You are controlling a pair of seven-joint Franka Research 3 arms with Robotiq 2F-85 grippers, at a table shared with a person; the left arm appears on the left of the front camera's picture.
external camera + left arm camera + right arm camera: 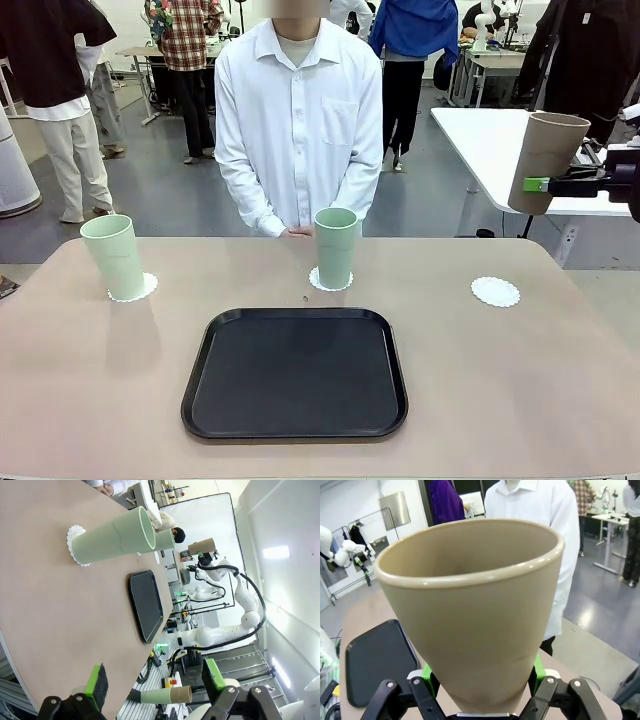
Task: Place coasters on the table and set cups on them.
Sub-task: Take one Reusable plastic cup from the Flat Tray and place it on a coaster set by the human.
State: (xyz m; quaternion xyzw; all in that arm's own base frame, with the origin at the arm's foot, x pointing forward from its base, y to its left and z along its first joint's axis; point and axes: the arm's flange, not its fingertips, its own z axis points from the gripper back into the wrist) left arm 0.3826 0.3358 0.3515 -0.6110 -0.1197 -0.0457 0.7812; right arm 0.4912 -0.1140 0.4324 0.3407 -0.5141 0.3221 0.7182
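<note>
Two pale green cups stand upright on white coasters on the beige table [90, 390]: one at the far left [113, 257] on its coaster [143, 289], one at the middle [335, 246] on a coaster [322, 282]. A third coaster [496, 291] lies bare at the far right. Held in the air above and to the right of that coaster is the tan cup [546, 150], with my right gripper [545, 185] shut on its lower part. In the right wrist view the tan cup [475, 610] sits between the green pads [426, 674]. My left gripper [155, 680] stands open out of the front view on the left, off from the left green cup [115, 535].
A black tray [295, 372] lies at the middle front of the table with nothing on it. A person in a white shirt [300, 120] stands at the far side with hands [296, 232] joined near the table edge. A white-topped table [490, 140] stands behind on the right.
</note>
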